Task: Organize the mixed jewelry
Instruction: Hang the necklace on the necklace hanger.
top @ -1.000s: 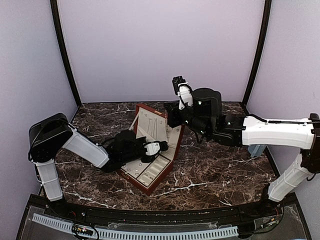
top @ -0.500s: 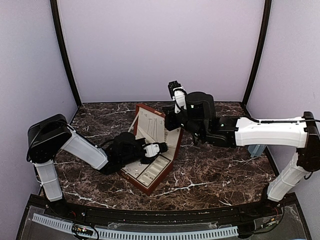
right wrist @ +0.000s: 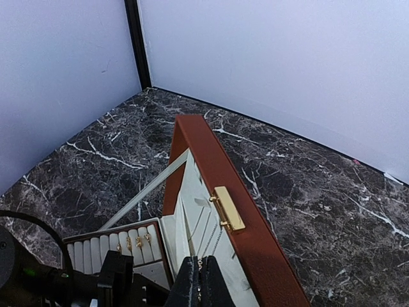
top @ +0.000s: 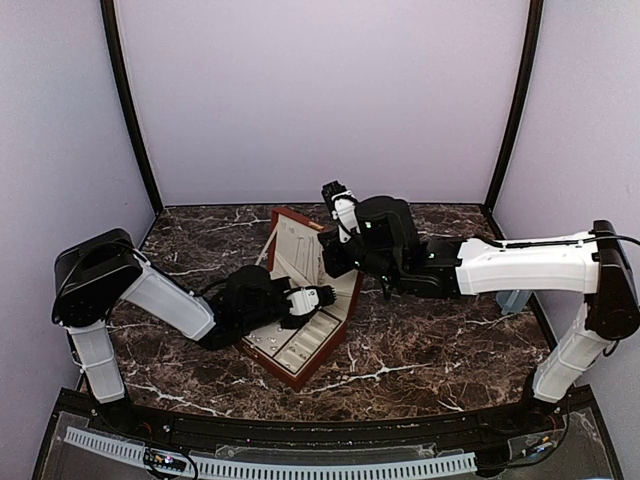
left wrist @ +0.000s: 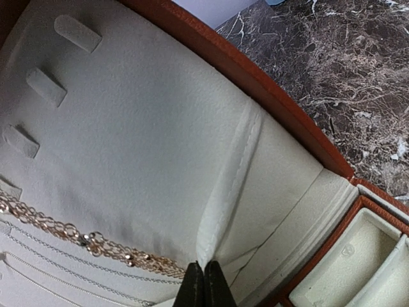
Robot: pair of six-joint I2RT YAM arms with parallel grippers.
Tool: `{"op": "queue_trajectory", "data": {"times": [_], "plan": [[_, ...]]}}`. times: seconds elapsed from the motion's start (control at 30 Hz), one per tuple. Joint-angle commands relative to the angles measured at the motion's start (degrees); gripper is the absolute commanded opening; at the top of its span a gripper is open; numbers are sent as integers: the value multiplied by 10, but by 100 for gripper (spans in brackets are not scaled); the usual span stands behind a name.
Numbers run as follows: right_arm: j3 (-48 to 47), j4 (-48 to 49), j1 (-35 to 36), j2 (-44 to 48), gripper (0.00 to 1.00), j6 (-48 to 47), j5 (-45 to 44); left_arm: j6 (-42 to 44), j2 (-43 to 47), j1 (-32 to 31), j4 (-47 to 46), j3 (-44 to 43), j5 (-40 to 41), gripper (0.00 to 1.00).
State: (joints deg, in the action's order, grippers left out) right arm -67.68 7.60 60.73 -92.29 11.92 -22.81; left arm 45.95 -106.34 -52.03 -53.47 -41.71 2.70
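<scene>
The reddish-brown box (top: pixel 318 362) stands open mid-table, its lid (top: pixel 297 243) upright. In the left wrist view, a gold chain (left wrist: pixel 96 243) and thin silver chains (left wrist: pixel 77 261) of the mixed jewelry lie across the cream lid lining. My left gripper (left wrist: pixel 203 281) is shut, pinching the edge of the lining's cream pocket flap (left wrist: pixel 230 192). My right gripper (right wrist: pixel 200 281) hangs just above the lid by the gold clasp (right wrist: pixel 228 208), shut on a thin chain (right wrist: pixel 214 240) that runs up the lining. Small gold pieces (right wrist: pixel 135 242) sit in the slotted tray (right wrist: pixel 96 246).
Dark marble tabletop (top: pixel 430 340) lies all round the box. A small pale blue object (top: pixel 512 300) sits near the right wall. Purple walls and black corner posts (top: pixel 130 110) close in the back and sides. A cream ribbon stay (right wrist: pixel 144 192) links lid and base.
My right arm has lowered its gripper over the lid's upper edge. The left arm and the box have stayed put.
</scene>
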Motion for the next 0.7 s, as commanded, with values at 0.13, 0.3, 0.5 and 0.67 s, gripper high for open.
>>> {"op": "queue_trajectory", "data": {"times": [0.13,0.3,0.5,0.67], "plan": [[-26,-39,-1,-6,0,-17,9,1,2,-9,37,15,26,0],[-41,-71,-2,-15,0,-24,-2,9,-9,-21,28,11,41,0],[-51,-105,-5,-26,0,-18,-29,8,-19,-35,-7,14,54,0],[-40,-118,-8,-20,0,0,-48,-7,-22,-41,-12,12,49,0]]}}
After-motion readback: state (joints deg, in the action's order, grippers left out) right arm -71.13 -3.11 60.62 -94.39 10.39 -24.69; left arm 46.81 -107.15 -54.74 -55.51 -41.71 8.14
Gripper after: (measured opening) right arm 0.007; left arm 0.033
